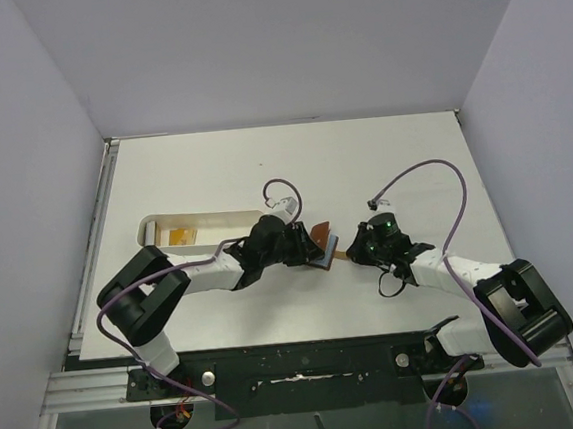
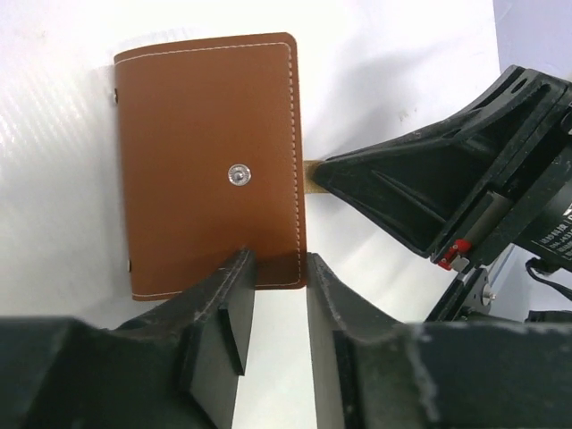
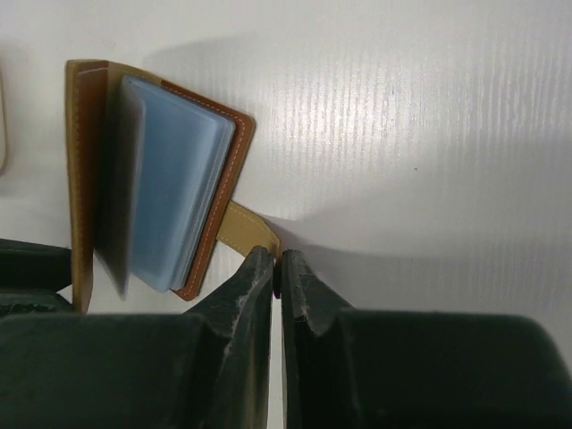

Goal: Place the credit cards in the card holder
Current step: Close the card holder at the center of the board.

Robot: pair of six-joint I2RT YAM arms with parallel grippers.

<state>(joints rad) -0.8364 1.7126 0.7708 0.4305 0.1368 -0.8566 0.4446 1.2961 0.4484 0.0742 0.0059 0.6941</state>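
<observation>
The reddish-brown card holder stands half open on the table between my two grippers. Its outer cover with a metal snap faces the left wrist view. The right wrist view looks into its opened side, where the holder's bluish plastic card sleeves stand. My right gripper is shut on the holder's tan tab. My left gripper is open a narrow way, its fingertips at the cover's lower edge with nothing between the pads. A yellow-orange credit card lies in the white tray.
A long white oblong tray lies to the left of the card holder, behind the left arm. The right gripper's black body sits just to the right of the holder. Purple cables loop above both wrists.
</observation>
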